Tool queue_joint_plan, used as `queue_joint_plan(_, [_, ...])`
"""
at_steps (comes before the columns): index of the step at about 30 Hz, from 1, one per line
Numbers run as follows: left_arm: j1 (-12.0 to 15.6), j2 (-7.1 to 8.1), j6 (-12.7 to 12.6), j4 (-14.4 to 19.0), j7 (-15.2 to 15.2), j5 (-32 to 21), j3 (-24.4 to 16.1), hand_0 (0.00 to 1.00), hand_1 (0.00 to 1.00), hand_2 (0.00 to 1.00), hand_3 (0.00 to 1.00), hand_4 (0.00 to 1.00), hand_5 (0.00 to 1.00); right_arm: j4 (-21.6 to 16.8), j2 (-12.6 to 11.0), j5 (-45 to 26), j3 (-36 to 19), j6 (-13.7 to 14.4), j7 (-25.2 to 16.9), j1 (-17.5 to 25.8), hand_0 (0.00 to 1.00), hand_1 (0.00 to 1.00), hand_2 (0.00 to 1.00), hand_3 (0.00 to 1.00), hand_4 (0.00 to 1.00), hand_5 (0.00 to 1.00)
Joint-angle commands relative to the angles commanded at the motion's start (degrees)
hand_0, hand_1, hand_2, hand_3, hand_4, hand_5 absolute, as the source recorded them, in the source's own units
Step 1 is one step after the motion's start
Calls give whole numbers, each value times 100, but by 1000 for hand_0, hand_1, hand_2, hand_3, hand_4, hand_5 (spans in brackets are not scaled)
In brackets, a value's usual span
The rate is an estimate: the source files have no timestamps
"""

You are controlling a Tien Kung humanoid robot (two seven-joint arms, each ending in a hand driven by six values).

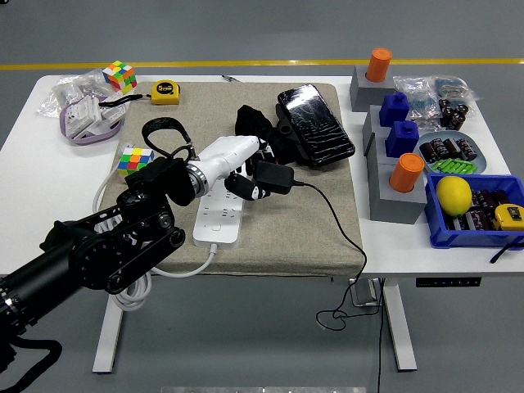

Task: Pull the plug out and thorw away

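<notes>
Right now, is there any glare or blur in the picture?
Head view: sharp overall, lighting soft and even; pale reflections streak the black glossy case; the left hand holding the black plug shows slight blur at most.

No readable print anywhere: the yellow tape measure [166, 91] carries a dark label, but its lettering is too small to make out.

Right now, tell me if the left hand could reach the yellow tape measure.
Probably not yet: the left hand is shut on the black plug. The yellow tape measure lies unobstructed beyond it.
</notes>
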State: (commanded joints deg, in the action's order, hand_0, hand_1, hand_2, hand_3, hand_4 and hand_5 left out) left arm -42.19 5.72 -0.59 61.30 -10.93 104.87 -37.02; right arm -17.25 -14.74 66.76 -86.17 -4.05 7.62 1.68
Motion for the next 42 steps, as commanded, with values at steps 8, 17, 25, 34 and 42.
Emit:
queue_joint_plan(8, [-143,-246,-186,-514,247,-422,694,400,449,467,558,744,2,7,-21,-17,48,-3,9,-23,565,653,669,571,970,511])
queue_joint_plan(17, [-136,-301,-257,-611,417,-609,811,787,780,746,818,998,186,18,-24,-16,65,-13,8,7,565,653,669,571,971,509])
queue_joint_plan(25, [-159,-306,-413,-806,546,-419,829,998,998,998,998,998,502,5,-22,-33,95,-7,-2,8,566,653,668,572,971,509])
queue_joint_plan(34, [243,10,-306,-8,349,209,-40,998,998,998,998,998,752,10,-3,-13,8,-12,-6,21,566,653,668,572,971,508])
queue_joint_plan(42, [1106,541,-1314,1219,928,-488,-644,755,716,563,998,979,328,6,31,13,-64,-23,-13,63,566,653,668,570,971,509])
